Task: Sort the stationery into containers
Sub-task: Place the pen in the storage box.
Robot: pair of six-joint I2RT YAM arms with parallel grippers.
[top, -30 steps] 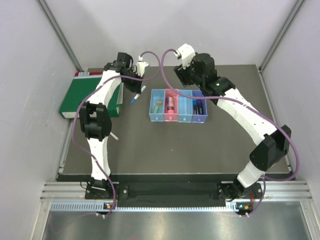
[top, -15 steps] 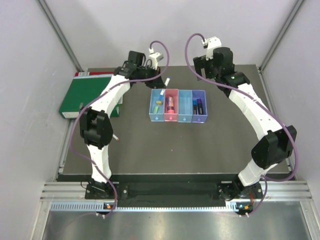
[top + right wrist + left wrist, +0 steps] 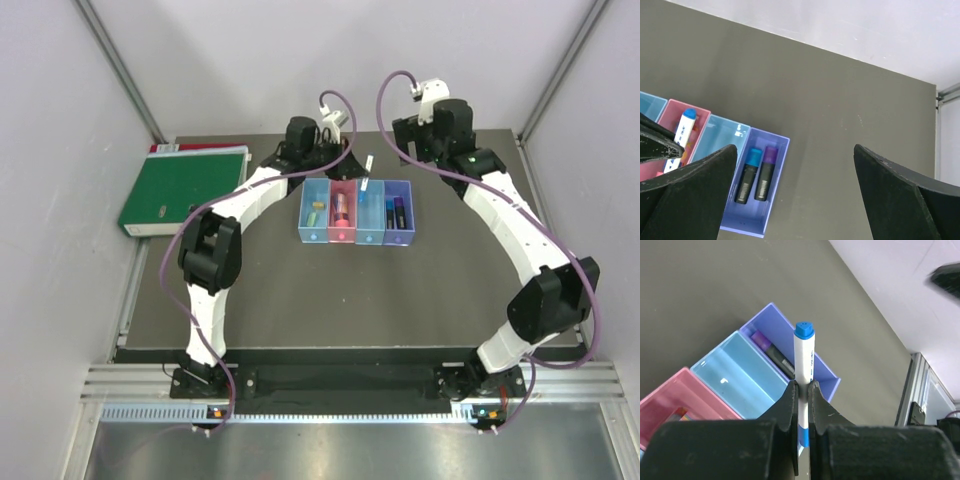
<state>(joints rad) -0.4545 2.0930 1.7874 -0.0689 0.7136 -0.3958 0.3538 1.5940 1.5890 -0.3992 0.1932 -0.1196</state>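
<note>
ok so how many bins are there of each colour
light blue bins: 2
pink bin: 1
purple bin: 1
total: 4
</note>
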